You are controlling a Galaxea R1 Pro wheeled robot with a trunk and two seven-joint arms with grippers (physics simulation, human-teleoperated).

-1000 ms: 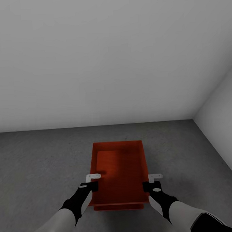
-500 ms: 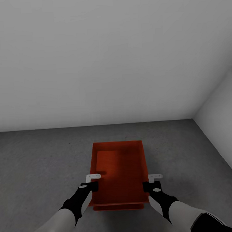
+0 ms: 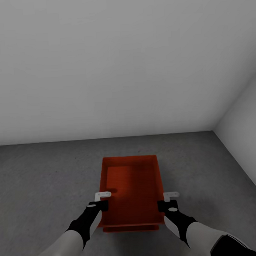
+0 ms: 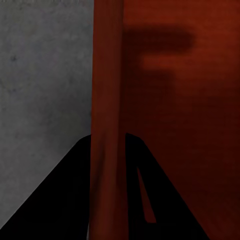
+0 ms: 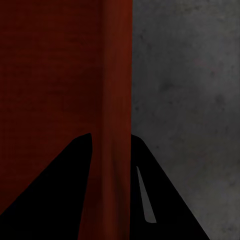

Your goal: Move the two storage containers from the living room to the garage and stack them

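- Left hand [image 3: 103, 200] pinches the upper container's [image 3: 133, 187] left wall; right hand [image 3: 168, 199] pinches the opposite wall, keeping it level.
- A second container [image 3: 130, 228] lies beneath on the floor [image 3: 44, 177], likely stacked.

Lower container [image 3: 129, 229] mostly hidden under top container [image 3: 132, 191], only near edge shows. Both arms cut off at head view's bottom edge. End effector fingertips hidden behind walls.

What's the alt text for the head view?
A red-orange bin is held above a grey concrete floor near a white wall, with a second bin's edge showing beneath its near end. The left gripper and right gripper each straddle one of its side walls.
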